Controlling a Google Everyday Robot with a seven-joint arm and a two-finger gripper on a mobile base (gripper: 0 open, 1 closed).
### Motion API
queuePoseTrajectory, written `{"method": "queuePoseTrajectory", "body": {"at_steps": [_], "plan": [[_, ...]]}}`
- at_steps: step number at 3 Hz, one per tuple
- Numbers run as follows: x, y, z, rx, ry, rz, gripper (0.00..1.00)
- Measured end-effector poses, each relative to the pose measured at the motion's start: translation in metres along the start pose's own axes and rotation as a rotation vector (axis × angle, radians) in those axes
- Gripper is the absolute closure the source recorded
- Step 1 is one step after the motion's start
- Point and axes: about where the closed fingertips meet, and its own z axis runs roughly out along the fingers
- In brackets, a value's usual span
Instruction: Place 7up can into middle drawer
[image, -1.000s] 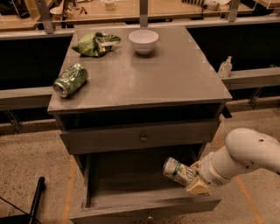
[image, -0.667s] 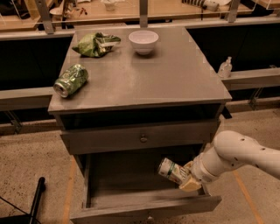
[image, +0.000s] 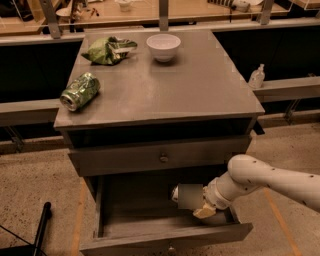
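The grey cabinet's lowest drawer (image: 145, 227) is pulled open at the bottom of the camera view. My gripper (image: 205, 202) reaches in from the right over the drawer's right side, opening around the 7up can (image: 189, 196). The can lies on its side, silver-white, its metal top pointing left, a little above the drawer floor. The white arm (image: 270, 180) comes in from the right edge.
On the cabinet top (image: 200, 90) lie a dented green can (image: 79, 91) at the left, a green crumpled bag (image: 107, 50) and a white bowl (image: 163, 47) at the back. The knobbed drawer front (image: 160, 157) is closed. A black pole (image: 40, 227) stands lower left.
My gripper has moved left and deeper over the open drawer with the can. The can has turned more level on its side.
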Motion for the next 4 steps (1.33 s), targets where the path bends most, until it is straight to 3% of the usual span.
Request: {"method": "queuePoseTrajectory", "body": {"at_steps": [1,3,4], "plan": [[0.0,-0.018,0.028,-0.003,-0.03,0.035,0.58],[-0.008,-0.044,0.053,-0.008,-0.094,0.093,0.12],[-0.014,-0.052,0.05,0.002,-0.126,0.122,0.1]]}}
